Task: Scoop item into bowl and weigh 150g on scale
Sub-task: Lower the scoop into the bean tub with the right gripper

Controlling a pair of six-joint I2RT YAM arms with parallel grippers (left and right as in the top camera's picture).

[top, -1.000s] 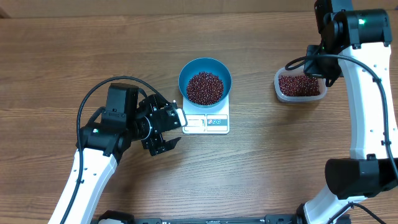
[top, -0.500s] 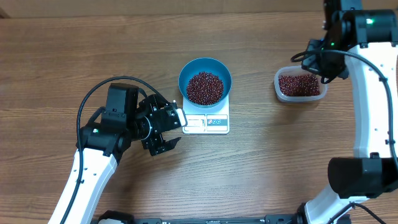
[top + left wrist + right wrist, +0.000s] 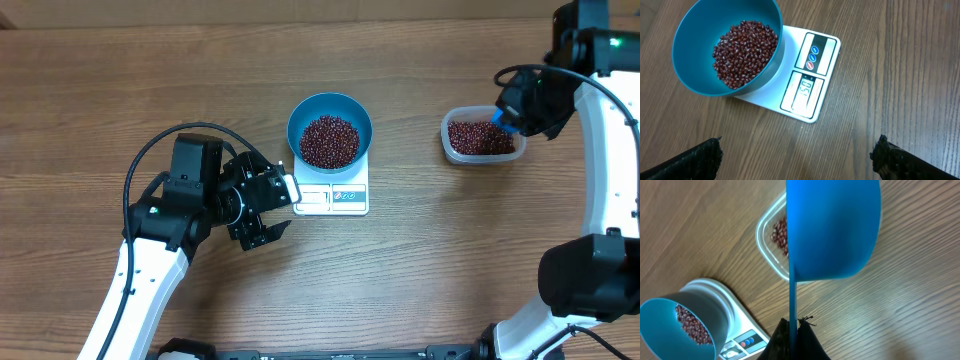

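Now your right hand [image 3: 791, 330], clamped on the scoop [image 3: 832, 230], hangs over the tub [image 3: 455, 152]; the beans [image 3: 330, 141] sit in the bowl [image 3: 293, 125] on the scale [image 3: 345, 197], well to its left, nearer your spread left hand [image 3: 283, 207].

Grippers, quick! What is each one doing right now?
Left gripper: open, holding nothing.
Right gripper: shut on the blue scoop.

beans [image 3: 329, 140] in blue bowl [image 3: 330, 97], on white scale [image 3: 345, 197]
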